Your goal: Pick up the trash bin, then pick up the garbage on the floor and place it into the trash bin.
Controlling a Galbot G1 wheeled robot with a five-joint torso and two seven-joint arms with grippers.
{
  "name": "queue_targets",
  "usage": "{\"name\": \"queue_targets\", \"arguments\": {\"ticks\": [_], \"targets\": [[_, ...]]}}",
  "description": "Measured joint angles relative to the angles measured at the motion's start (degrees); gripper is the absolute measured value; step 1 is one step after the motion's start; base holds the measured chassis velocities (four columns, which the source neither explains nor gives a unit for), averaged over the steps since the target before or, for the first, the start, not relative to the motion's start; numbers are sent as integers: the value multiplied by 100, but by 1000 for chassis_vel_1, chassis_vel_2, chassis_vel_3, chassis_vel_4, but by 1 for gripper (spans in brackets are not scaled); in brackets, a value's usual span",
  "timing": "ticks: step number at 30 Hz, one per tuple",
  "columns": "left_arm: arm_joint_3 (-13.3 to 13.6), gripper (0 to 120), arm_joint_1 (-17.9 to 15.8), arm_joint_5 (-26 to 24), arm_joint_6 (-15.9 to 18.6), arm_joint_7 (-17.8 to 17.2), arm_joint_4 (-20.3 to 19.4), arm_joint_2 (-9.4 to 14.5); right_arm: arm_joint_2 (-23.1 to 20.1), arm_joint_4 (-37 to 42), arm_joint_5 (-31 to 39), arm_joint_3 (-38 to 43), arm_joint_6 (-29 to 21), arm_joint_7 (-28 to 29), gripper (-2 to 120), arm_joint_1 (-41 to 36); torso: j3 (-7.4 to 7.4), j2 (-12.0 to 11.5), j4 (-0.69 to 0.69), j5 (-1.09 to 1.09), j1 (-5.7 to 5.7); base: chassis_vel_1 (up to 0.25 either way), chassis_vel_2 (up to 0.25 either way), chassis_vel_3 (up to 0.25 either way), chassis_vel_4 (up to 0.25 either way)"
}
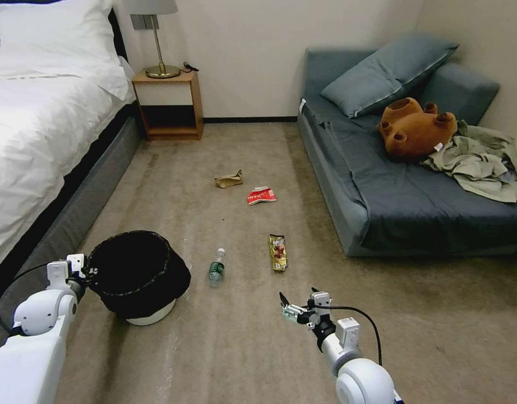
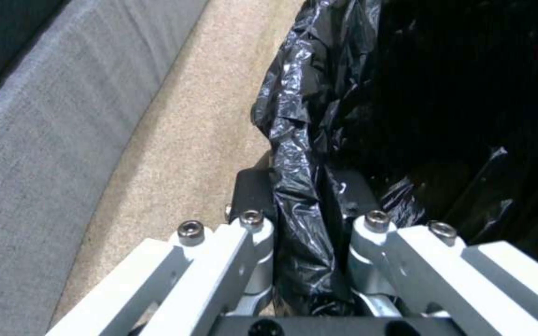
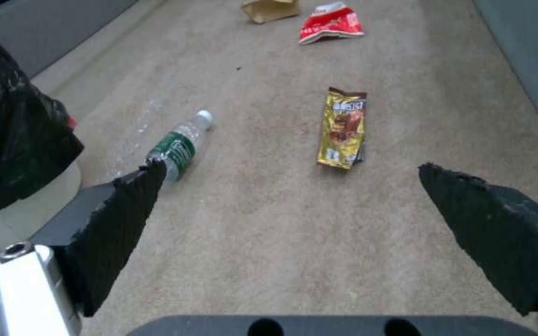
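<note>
A bedroom: white-sheeted bed [image 1: 40, 123], nightstand [image 1: 169, 104] with lamp [image 1: 157, 39], grey sofa [image 1: 404, 185], carpet.

One trash bin [image 1: 136, 275], four litter pieces [image 1: 278, 252], two hands [image 1: 285, 307], at least two pillows.

The trash bin [image 1: 138, 278] stands on the floor [image 1: 225, 348] beside the bed [image 1: 40, 123]. Right of it lies the bottle [image 1: 216, 268], then the snack wrapper [image 1: 278, 252]; paper bag [image 1: 229, 179] and packet [image 1: 262, 195] lie farther back.
</note>
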Motion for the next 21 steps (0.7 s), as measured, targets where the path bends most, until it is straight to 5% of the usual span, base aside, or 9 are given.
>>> {"name": "queue_targets", "arguments": {"ticks": [8,21], "targets": [[-44,10,-9,-86,-303,-128,-22,-62,-19,35,64,76,7,25,100,-57,0,0,0,-1,0,0,0,0,0],[-152,4,165,-712,-464,-430,-1001,171,35,90,106,136,169,-62,100,-143,0,0,1,0,0,0,0,0,0]]}}
